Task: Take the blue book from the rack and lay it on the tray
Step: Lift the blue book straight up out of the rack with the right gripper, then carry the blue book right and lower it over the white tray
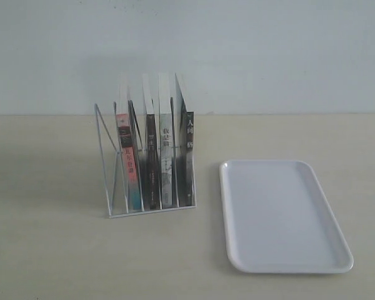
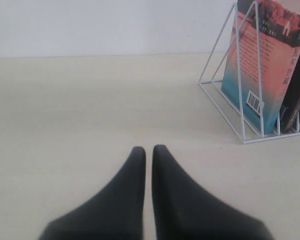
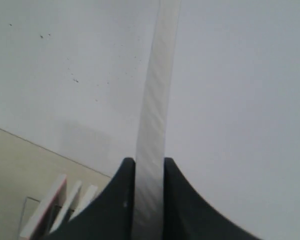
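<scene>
The white wire rack (image 1: 106, 164) holds several upright books. At its right end stands a book (image 1: 189, 156), dark spine with white characters facing me. The white tray (image 1: 281, 215) lies flat to the right of the rack, with nothing on it. In the right wrist view my right gripper (image 3: 149, 161) is shut on the blue book's white page edge (image 3: 157, 100), apart from three other book tops (image 3: 45, 210); its cover is hidden. My left gripper (image 2: 149, 148) is shut on nothing, low over the table left of the rack (image 2: 217, 44). Neither arm shows in the exterior view.
A red-and-teal book (image 1: 128, 164) leans in the rack's left slots, its pink-and-teal cover (image 2: 260, 75) facing the left wrist camera. A black-spined book and a white-spined book stand between it and the book at the right end. A pale wall rises behind the beige table.
</scene>
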Available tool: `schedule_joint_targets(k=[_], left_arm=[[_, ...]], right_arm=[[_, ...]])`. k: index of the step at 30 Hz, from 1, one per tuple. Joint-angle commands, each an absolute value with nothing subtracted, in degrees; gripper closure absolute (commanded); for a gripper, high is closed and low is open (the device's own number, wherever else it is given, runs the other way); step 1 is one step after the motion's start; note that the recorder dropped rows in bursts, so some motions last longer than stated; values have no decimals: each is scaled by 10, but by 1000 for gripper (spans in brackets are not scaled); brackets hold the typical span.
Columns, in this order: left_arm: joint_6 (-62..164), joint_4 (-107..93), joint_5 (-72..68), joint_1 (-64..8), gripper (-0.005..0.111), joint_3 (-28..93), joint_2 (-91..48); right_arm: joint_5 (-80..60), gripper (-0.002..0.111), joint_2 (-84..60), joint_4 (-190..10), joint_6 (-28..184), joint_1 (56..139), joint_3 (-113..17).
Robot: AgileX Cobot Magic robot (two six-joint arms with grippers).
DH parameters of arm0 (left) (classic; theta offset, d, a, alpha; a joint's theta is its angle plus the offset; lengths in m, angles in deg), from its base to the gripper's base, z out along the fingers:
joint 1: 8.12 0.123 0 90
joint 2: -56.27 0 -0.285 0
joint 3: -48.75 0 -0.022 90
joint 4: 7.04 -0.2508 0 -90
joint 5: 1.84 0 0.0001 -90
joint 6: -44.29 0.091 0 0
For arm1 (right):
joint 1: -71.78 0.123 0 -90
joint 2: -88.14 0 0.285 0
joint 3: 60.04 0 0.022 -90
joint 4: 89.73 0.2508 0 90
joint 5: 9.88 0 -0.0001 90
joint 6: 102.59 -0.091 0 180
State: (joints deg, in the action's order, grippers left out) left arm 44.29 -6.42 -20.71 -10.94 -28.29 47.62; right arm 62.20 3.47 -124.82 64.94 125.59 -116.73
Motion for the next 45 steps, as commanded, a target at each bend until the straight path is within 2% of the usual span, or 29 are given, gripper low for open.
schedule_joint_targets(k=[1, 10, 19, 24, 28, 32, 38, 45], left_arm=[[447, -65, -199, -107, 103, -285, 481], [447, -65, -199, -107, 103, -285, 481], [447, -65, -199, -107, 103, -285, 481], [447, -65, -199, -107, 103, -285, 481], [447, -65, -199, -107, 103, -285, 481], [447, -65, -199, -107, 103, -285, 481], [447, -65, -199, -107, 103, -285, 481], [447, -65, -199, -107, 103, -285, 481]], right_arm=[[601, 108, -45, -1307, 638, 1255, -1046], [601, 108, -188, -1385, 581, 1255, -763], [585, 108, -236, -1427, 583, 1255, -555], [505, 108, -234, -1441, 604, 1248, -461], [400, 108, -234, -1441, 619, 1190, -401], [261, 108, -234, -1438, 707, 1120, -347], [164, 108, -226, -1408, 933, 1050, -302], [114, 108, -193, -1226, 1159, 1049, -302]])
